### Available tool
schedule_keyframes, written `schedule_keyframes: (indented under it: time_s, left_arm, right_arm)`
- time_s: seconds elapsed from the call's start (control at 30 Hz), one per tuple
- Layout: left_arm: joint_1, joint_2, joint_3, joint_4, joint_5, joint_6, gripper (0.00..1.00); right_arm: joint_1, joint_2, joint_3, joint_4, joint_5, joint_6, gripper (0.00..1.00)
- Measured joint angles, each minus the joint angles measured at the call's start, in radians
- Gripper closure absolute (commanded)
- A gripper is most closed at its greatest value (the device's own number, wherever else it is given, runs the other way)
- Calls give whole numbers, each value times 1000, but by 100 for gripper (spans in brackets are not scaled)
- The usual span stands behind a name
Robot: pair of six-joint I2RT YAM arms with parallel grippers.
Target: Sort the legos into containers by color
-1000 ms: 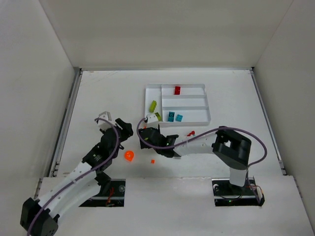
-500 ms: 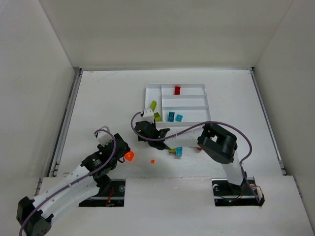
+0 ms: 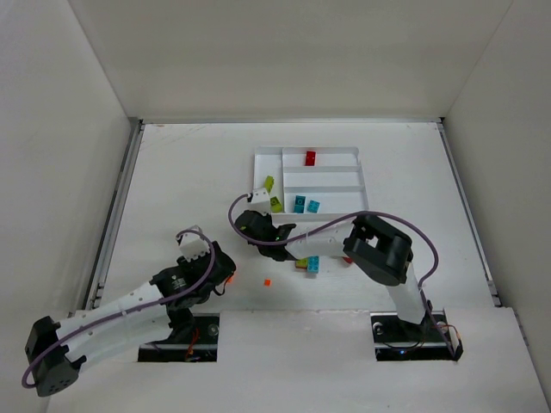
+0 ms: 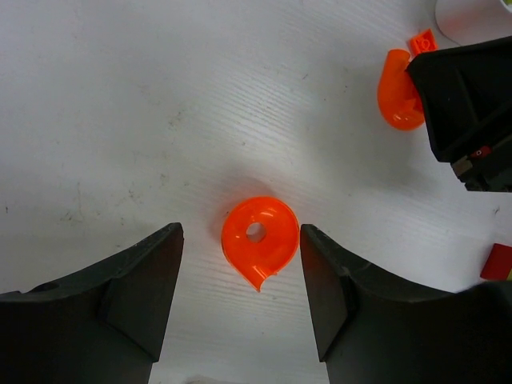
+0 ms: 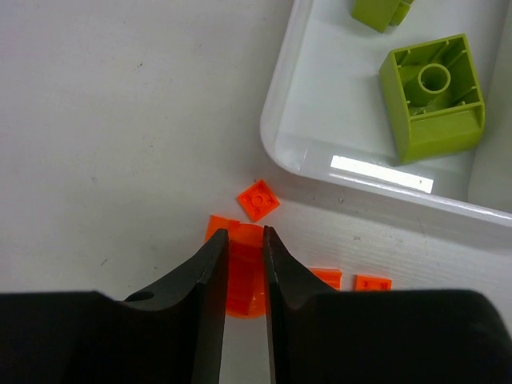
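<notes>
An orange round piece [image 4: 260, 242] with a centre hole lies flat on the table between the fingers of my left gripper [image 4: 240, 238], which is open; its right finger [image 4: 320, 280] is close beside it. My right gripper [image 5: 244, 236] is shut on an orange curved piece [image 5: 244, 284] just outside the near-left corner of the white tray [image 5: 288, 152]. Small orange plates [image 5: 258, 200] [image 5: 372, 282] lie around it. Lime bricks [image 5: 434, 96] sit in the tray's tall section. In the top view, teal bricks [image 3: 306, 206] and a red brick [image 3: 310, 157] lie in the long sections.
On the table in front of the tray lie a teal brick [image 3: 312, 264], a tiny orange piece [image 3: 267, 281] and a red piece [image 4: 498, 261]. The right arm's links [image 3: 379, 249] bend low over that spot. White walls enclose the table.
My right gripper moved up to the tray's near-left corner and shut on the orange curved piece. My left gripper drew back toward me and settled around the orange round piece.
</notes>
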Motion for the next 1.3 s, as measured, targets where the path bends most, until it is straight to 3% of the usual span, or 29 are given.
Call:
schedule_keyframes:
  time_s: [0.23,0.63,1.0,1.17,1.3]
  left_arm:
    - [-61,73,14,-6,-19,-22,43]
    - [-112,166,29,6,-43,-29,41]
    - [-126,302,29,99,-42,-27,39]
    - [-124,364,29,151,-42,-18,43]
    - [-124,390,29,175,-42,-11,53]
  right_arm:
    - [2,-54,-56,-11,20,0,78]
    - [21,-320,-172,-12,41,0,78]
    - [23,-333,-187,-14,41,0,78]
    - [23,-355,-208,-15,40,0,77]
    - [23,-388,-216,-14,40,-2,77]
